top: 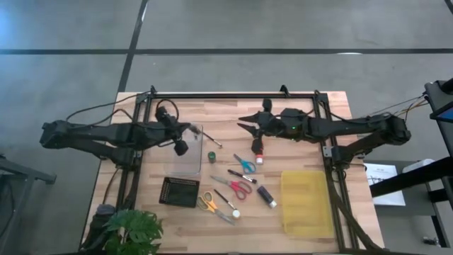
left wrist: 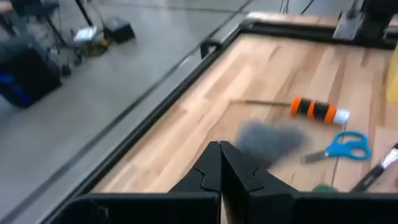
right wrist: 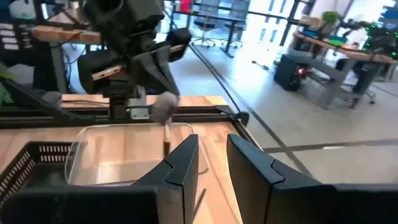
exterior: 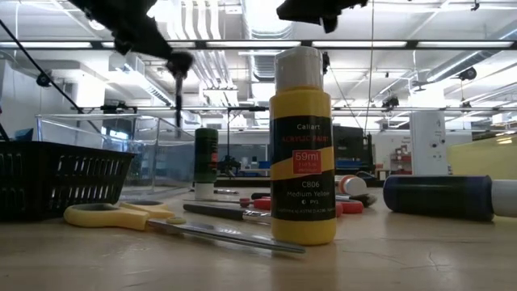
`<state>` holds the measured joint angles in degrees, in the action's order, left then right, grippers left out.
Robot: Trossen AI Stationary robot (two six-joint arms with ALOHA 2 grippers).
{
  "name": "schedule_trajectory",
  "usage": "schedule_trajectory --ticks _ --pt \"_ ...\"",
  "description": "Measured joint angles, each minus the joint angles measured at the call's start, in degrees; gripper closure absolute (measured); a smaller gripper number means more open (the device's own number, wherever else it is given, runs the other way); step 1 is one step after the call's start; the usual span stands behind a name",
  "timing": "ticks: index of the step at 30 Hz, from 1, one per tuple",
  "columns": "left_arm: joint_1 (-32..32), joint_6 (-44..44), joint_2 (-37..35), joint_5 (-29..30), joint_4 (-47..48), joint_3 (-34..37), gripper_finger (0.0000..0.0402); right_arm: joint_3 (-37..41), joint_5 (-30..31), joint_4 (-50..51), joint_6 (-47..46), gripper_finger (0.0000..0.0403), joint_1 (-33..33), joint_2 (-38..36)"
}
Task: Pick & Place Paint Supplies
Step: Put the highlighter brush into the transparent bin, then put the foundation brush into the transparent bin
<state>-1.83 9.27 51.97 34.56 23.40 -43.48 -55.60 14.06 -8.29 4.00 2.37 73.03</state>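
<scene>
High view: left gripper (top: 192, 129) fingers closed, apparently on a brush (top: 210, 139); right gripper (top: 245, 122) fingers parted

Grey concrete floor (top: 283, 28) with dark seam lines; wooden worktop (top: 297, 113); ceiling strip lights (exterior: 202, 20); office desks (right wrist: 323, 46); potted plant (top: 131, 232).

Both arms reach inward above the surface: left gripper (left wrist: 221, 168) fingers pressed together, right gripper (right wrist: 214, 165) fingers parted.
</scene>
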Motion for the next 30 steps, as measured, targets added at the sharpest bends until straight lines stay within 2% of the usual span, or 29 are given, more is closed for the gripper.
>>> schedule_trajectory --ticks 3,9,13,16,26,30 --pt "-0.1 2.3 -0.2 -0.9 4.5 0.0 0.0401 2.9 1.2 0.0 -1.6 0.0321 0.0 -3.2" --pt "-0.2 6.4 0.2 -6.9 9.9 0.0 0.0401 8.2 1.2 0.4 -5.2 0.0321 0.0 -9.2" --pt "-0.2 8.3 0.4 -11.3 10.9 1.7 0.0401 11.7 1.8 0.7 -7.4 0.0321 0.0 -12.7" --pt "-0.2 9.2 0.4 -12.4 11.0 2.9 0.0398 13.4 2.5 2.0 -8.8 0.0321 -0.3 -14.9" --pt "-0.2 8.2 0.4 -12.5 10.9 3.4 0.0307 15.7 2.5 3.0 -10.4 0.0321 -1.3 -18.0" --pt "-0.2 5.7 0.4 -10.8 8.9 3.4 0.0269 15.7 1.9 4.0 -10.7 0.0321 -1.8 -17.8"
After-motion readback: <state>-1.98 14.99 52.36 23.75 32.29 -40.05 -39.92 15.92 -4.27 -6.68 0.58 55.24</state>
